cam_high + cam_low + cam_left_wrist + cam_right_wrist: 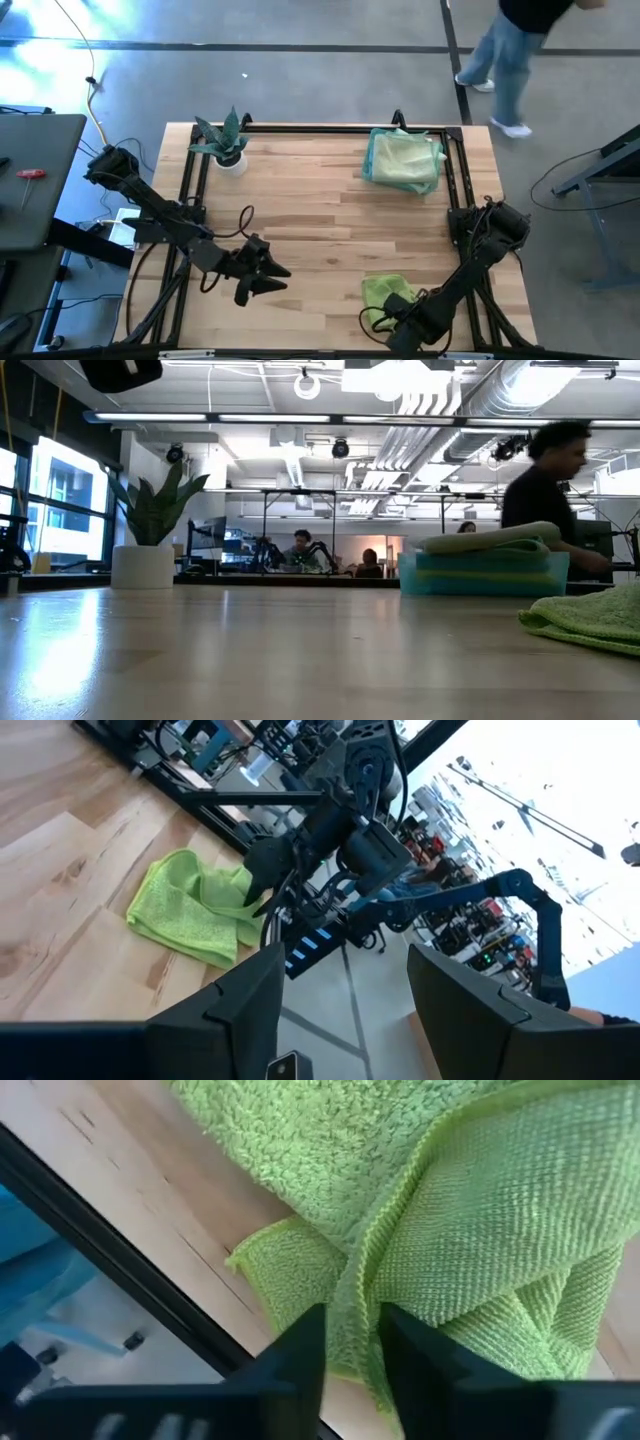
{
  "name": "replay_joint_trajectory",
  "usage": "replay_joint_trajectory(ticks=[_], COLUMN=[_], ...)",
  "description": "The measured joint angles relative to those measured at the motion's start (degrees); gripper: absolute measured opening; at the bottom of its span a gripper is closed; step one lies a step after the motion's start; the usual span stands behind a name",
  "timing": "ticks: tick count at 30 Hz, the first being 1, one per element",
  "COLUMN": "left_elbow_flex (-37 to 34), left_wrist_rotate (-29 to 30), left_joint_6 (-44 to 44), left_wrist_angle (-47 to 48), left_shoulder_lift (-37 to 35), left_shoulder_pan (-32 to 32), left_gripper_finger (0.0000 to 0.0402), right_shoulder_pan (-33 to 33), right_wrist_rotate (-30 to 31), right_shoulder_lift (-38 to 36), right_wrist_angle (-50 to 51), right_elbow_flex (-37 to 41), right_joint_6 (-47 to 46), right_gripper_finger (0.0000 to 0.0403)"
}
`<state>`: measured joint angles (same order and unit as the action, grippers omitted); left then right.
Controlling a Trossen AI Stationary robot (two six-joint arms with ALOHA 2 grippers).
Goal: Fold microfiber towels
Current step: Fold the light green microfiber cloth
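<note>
A crumpled lime green microfiber towel (383, 291) lies near the table's near edge, right of centre; the low view shows it as the towel (590, 618) at the right. My right gripper (400, 304) stands over it, pointing down, closing on it (352, 1370). A stack of folded towels (403, 160) in pale green and light blue rests at the far right. My left gripper (280, 278) hovers open at the near left, level, facing the lime towel (190, 910), with nothing between its fingers (250, 1010). My right gripper is closing around a hemmed edge (352, 1305) of the lime green towel between its two fingers, where the cloth is bunched into a raised fold. The fingers come from above, pointing down. The rest of the towel lies slack and rumpled on the table around them.
A small spiky plant in a white pot (228, 150) stands at the far left. Black frame rails (455, 170) run along the table's sides and far edge. A person (510, 60) walks on the floor beyond the far right corner. Bare wood (310, 215) lies mid-table.
</note>
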<state>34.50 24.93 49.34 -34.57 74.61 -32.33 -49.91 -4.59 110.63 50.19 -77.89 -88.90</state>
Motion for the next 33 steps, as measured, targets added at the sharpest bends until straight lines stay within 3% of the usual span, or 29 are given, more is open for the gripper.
replay_joint_trajectory(ticks=[5, 12, 22, 27, 33], left_elbow_flex=[0.00, 0.00, -0.04, 1.31, 9.49], left_wrist_rotate=[0.17, -0.14, 1.29, 0.89, -8.98], left_joint_6=[-0.02, -1.14, -18.56, -29.67, -39.80], left_wrist_angle=[0.00, 0.01, -0.82, -7.90, -11.64], left_shoulder_lift=[0.00, 0.00, 2.66, 7.09, 15.46], left_shoulder_pan=[0.04, 0.04, 1.86, 4.66, 9.30], left_gripper_finger=[0.0202, 0.0202, 0.0202, 0.0202, 0.0202], right_shoulder_pan=[0.00, 0.00, 0.16, 0.17, 1.30], right_wrist_rotate=[0.04, -0.44, 5.92, 8.32, 13.58], right_shoulder_lift=[0.02, -2.10, -6.97, -6.97, -6.97], right_wrist_angle=[0.16, 1.15, 13.02, 18.14, 25.13], right_elbow_flex=[0.00, -1.14, -16.34, -25.43, -34.69], right_joint_6=[-1.58, -4.09, 2.41, 9.15, 13.42], right_gripper_finger=[0.0009, 0.0003, 0.0001, 0.0000, 0.0000])
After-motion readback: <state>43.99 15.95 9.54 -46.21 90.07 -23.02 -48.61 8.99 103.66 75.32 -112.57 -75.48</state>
